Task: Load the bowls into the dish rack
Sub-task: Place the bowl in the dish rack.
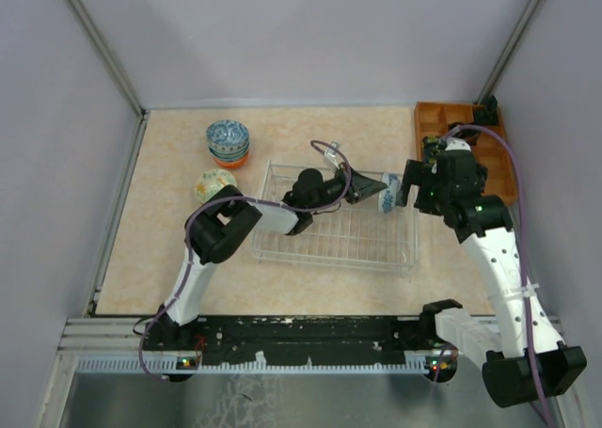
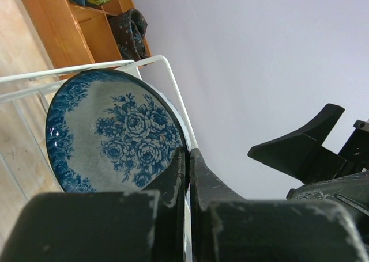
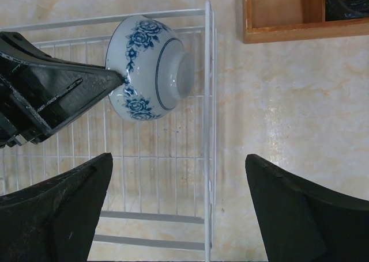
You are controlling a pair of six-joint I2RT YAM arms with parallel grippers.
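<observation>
- Bowl (image 1: 388, 195), white with blue roses, hangs on edge over the right end of the rack (image 1: 329, 245), its mouth facing the left arm and its foot facing right.
- Left gripper (image 1: 370, 187) is clamped narrow on the bowl's rim, one finger inside and one outside. The pinch probably suits standing the bowl upright between the wires rather than laying it flat.
- In the left wrist view the rim sits between the fingertips (image 2: 173, 175), so the hold looks secure.
- Right gripper (image 1: 412, 185) hovers spread wide and carrying nothing, just beside the bowl's foot and above the rack's right wall. It seems placed either to take the bowl or to steady it.
- Stack (image 1: 228, 142) of blue-patterned bowls with an orange one at the bottom waits at the far left, well apart from the rack. A green bowl (image 1: 214, 183) sits just in front of it, near the left arm's elbow.
- Tray (image 1: 435, 118) of orange wood lies at the far right corner, with black items (image 1: 486, 113) in its compartments.
- Worktop (image 1: 160, 230) is pale, marbled beige, smooth and slightly glossy.
- Walls (image 1: 310, 33) are plain pale lilac panels closing in three sides, with metal rails at the corners.
</observation>
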